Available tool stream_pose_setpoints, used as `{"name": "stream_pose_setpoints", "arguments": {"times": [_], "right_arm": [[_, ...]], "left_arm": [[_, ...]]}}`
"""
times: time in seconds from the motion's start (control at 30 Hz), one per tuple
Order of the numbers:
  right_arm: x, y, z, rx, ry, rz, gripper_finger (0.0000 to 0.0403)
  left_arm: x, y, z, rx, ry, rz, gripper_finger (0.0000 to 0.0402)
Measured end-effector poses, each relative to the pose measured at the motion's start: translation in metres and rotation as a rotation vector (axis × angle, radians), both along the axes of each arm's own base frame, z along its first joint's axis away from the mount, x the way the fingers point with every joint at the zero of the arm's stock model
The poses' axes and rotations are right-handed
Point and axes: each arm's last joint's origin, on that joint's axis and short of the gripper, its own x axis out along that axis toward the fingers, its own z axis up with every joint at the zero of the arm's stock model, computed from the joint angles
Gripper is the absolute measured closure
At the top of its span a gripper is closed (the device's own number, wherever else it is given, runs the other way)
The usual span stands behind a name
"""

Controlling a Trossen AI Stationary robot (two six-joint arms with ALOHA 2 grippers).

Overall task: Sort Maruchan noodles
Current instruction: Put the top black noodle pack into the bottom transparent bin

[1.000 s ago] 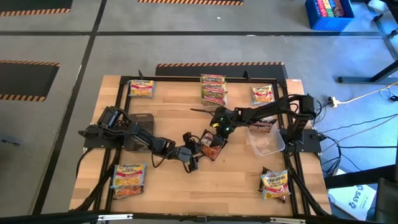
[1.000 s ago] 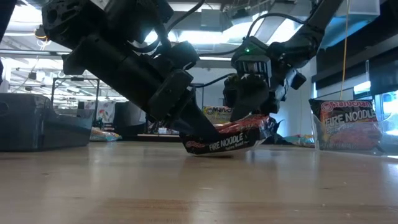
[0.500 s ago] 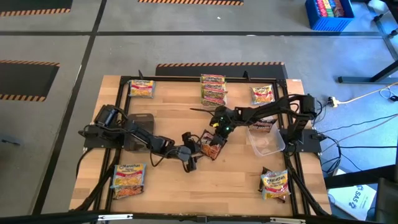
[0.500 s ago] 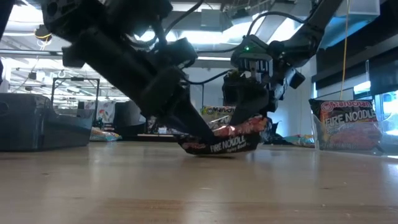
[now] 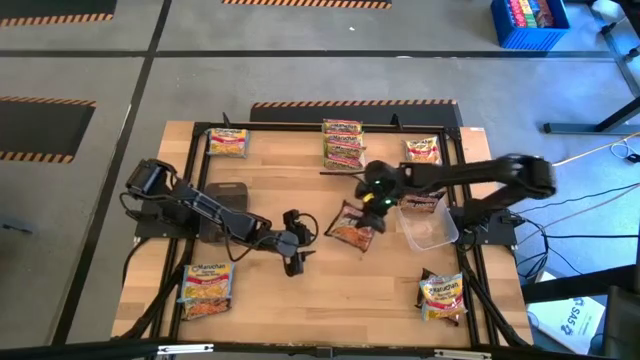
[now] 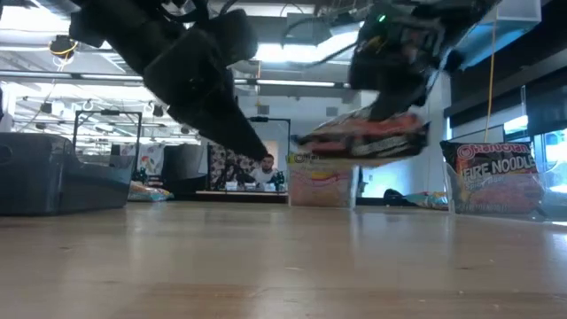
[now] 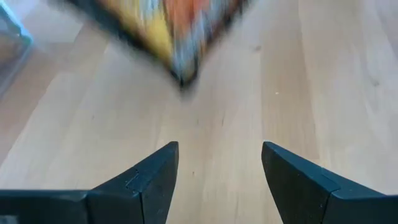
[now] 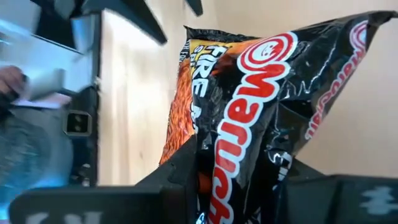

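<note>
Two grippers are apart near the middle of the high view. The right gripper (image 5: 372,208) has its fingers clamped on a dark Fire Noodle packet (image 5: 352,224), which the low view shows hanging clear of the wooden table (image 5: 330,290). The left gripper (image 5: 291,252), just left of centre, has its jaws apart with nothing between them. Other Maruchan packets lie along the table's upper edge (image 5: 342,143) and in its lower left (image 5: 206,288) and lower right (image 5: 442,295) corners. A clear tub (image 5: 428,228) sits right of centre.
</note>
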Motion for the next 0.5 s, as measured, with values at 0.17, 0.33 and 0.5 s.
{"name": "stream_pose_setpoints", "arguments": {"times": [0.17,0.33,0.5], "right_arm": [[-0.043,0.004,0.035,-0.16,0.024,-0.01,0.0308],[-0.091,0.009,0.064,-0.297,0.038,-0.021,0.0308],[-0.136,0.012,0.078,-0.457,0.078,-0.053,0.0308]], "left_arm": [[0.0,0.0,0.001,-0.003,-0.006,0.001,0.0175],[0.0,0.0,0.001,-0.004,-0.012,0.001,0.0175],[0.001,0.001,0.001,-0.003,-0.013,0.004,0.0175]]}}
